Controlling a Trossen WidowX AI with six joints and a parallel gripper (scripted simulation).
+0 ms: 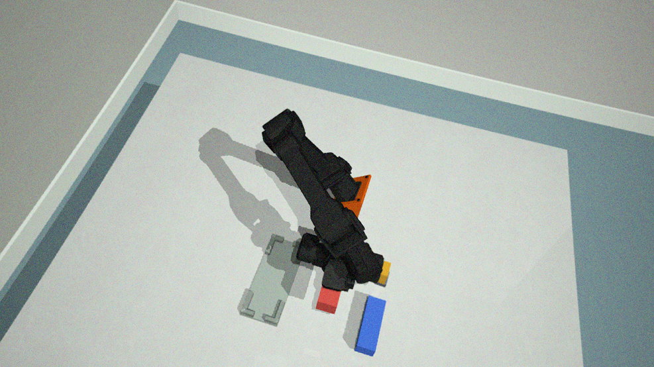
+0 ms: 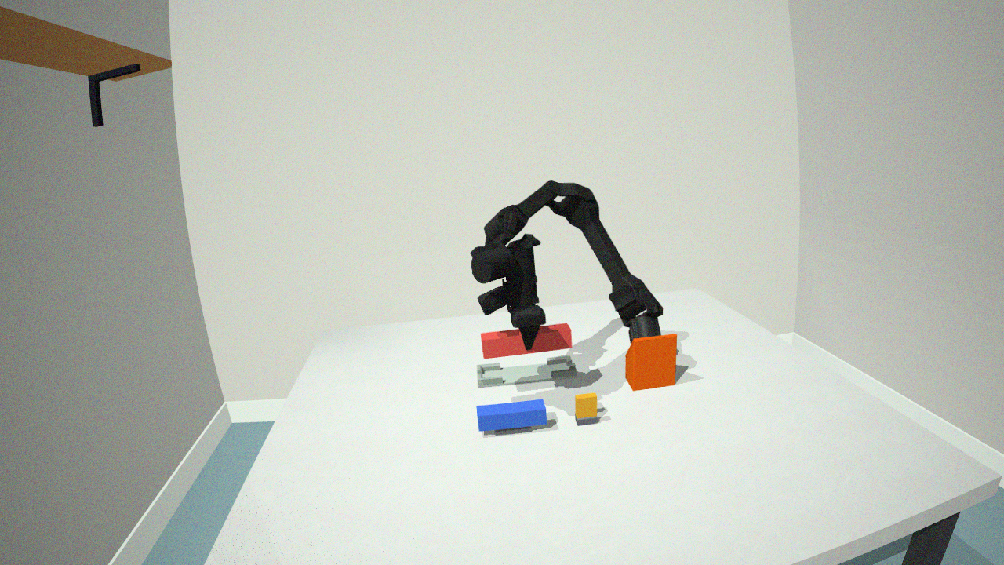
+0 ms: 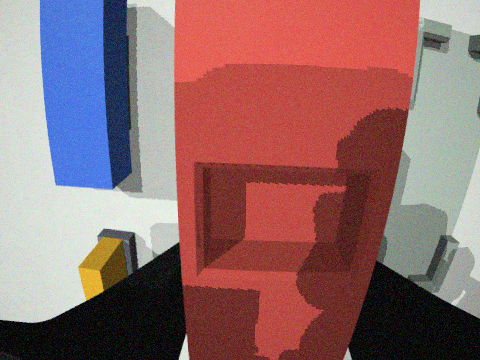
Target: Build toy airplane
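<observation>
The red fuselage [image 1: 328, 299] [image 2: 502, 344] [image 3: 295, 40] is held level above the table, with a rectangular socket on top. My gripper [image 2: 529, 348] [image 3: 266, 250] is shut on its sides around the middle. The grey-green jig [image 1: 269, 286] [image 2: 522, 373] [image 3: 445, 150] lies beside and below it, with raised corner brackets and an unoccupied cradle. The blue wing [image 1: 371, 324] [image 2: 511, 414] [image 3: 75, 95] lies on the other side, a dark part beneath it. The yellow tail fin [image 1: 384, 272] [image 2: 585, 406] [image 3: 102, 255] stands on a dark grey base near the wing's end. The arm hides the fuselage's rear in the top view.
The orange arm mount [image 1: 352, 208] [image 2: 652, 362] stands on the white table [image 1: 459, 235] [image 2: 421, 491], beyond the tail fin. A wooden shelf [image 2: 70, 45] is on the wall at the upper left of the exterior view. The arm arches over the table beside the jig.
</observation>
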